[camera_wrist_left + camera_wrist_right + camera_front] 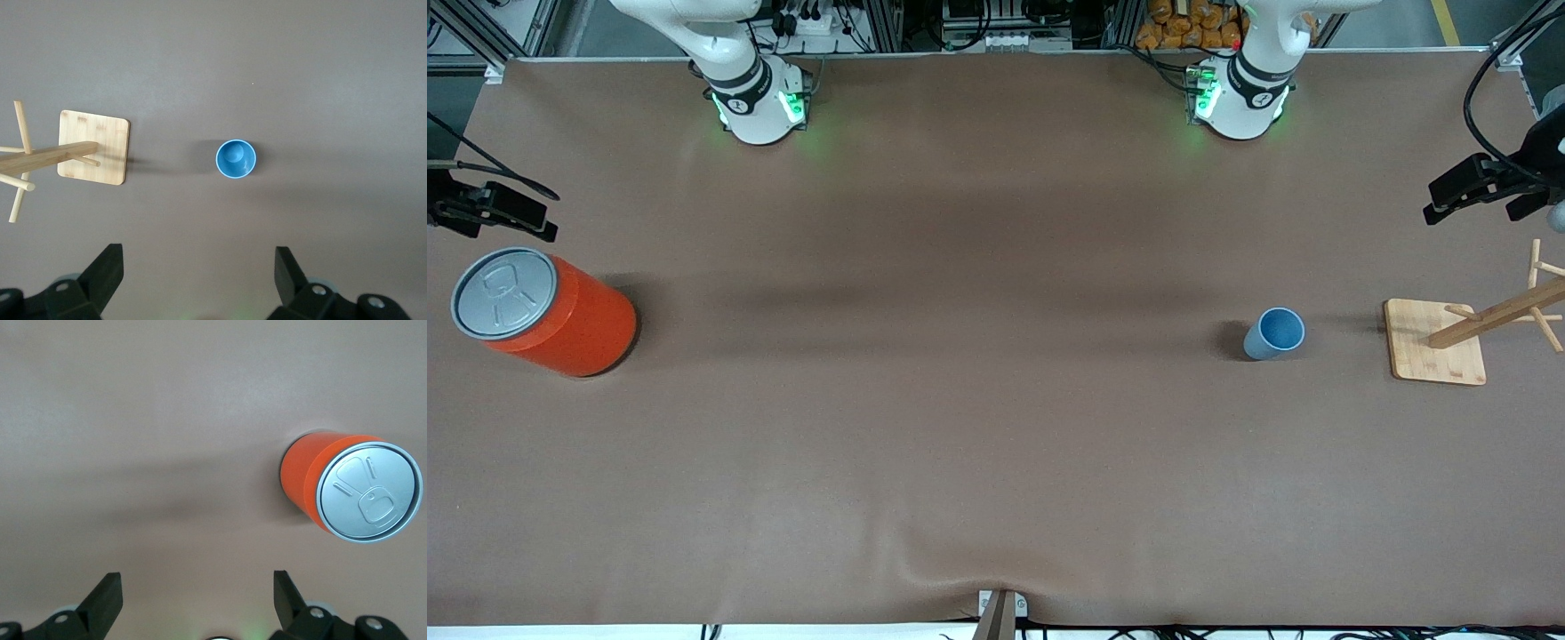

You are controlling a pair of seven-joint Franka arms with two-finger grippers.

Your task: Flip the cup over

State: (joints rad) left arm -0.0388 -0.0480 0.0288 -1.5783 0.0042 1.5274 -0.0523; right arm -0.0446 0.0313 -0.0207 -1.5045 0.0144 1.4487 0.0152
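Note:
The small light-blue cup (1276,332) stands upright on the brown table, mouth up, toward the left arm's end. In the left wrist view the cup (235,159) shows from straight above, with its darker blue inside. My left gripper (198,253) hangs high over the table near the cup, open and empty, and shows at the edge of the front view (1489,200). My right gripper (197,577) is open and empty, high over the table beside the orange can, and shows at the other edge of the front view (482,213).
A big orange can (560,316) with a grey lid stands at the right arm's end, also in the right wrist view (350,490). A wooden peg rack on a square base (1436,342) stands beside the cup, also in the left wrist view (93,147).

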